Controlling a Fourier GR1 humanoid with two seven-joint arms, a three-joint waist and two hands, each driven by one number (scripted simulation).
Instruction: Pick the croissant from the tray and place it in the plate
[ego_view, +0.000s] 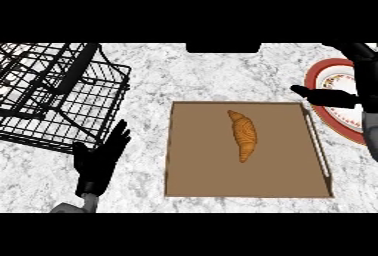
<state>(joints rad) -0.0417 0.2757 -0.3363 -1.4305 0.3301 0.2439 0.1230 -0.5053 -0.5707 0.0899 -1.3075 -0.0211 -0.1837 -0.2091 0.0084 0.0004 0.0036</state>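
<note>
Croissant lying lengthwise mid tray, untouched. Right hand above plate past tray's right edge, fingers apart, nothing held. Left hand resting open on counter left of tray. Advised: croissant approached from above, pinched across narrow middle.
</note>
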